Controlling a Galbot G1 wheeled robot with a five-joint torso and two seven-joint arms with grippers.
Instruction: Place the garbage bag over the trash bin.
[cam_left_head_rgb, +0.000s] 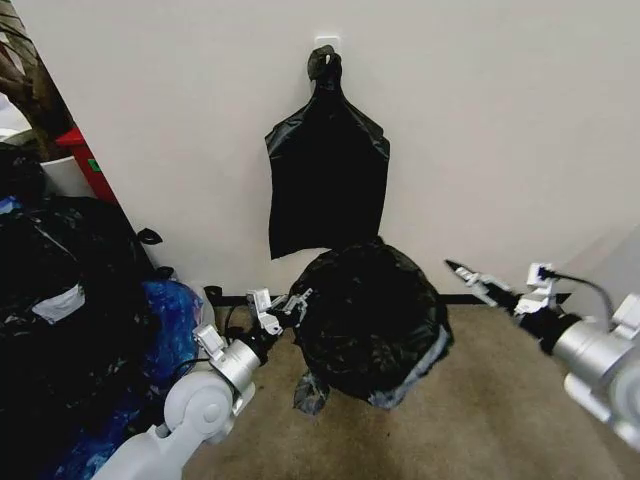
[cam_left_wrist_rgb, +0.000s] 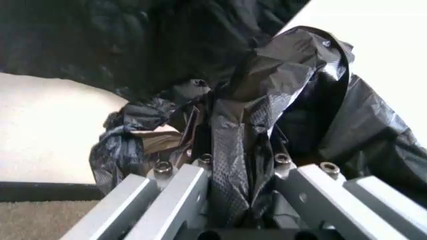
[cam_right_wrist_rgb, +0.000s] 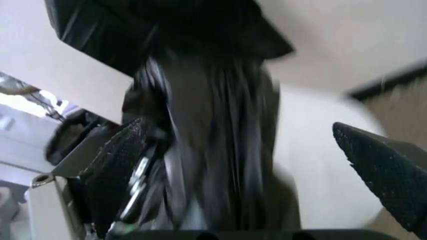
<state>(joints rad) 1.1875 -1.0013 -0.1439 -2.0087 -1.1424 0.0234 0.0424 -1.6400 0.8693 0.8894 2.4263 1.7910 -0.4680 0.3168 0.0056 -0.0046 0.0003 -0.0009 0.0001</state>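
Observation:
The garbage bag (cam_left_head_rgb: 370, 315), black and crinkled, lies draped over the trash bin (cam_left_head_rgb: 425, 365) on the floor by the wall. Of the bin I see just a pale strip low on the right. My left gripper (cam_left_head_rgb: 290, 303) is at the bag's left side, shut on a fold of it. In the left wrist view the bag's plastic (cam_left_wrist_rgb: 267, 100) is pinched between the left gripper's (cam_left_wrist_rgb: 240, 165) fingers. My right gripper (cam_left_head_rgb: 468, 274) hangs just right of the bag, open and apart from it. In the right wrist view the right gripper (cam_right_wrist_rgb: 233, 130) is spread wide, with the bag (cam_right_wrist_rgb: 207, 150) beyond it.
A flat bunch of black bags (cam_left_head_rgb: 328, 180) hangs from a wall hook above the bin. A heap of stuffed black and blue bags (cam_left_head_rgb: 80, 330) fills the left side, with a red box (cam_left_head_rgb: 90, 165) behind it. Bare carpet (cam_left_head_rgb: 480, 410) lies right and in front.

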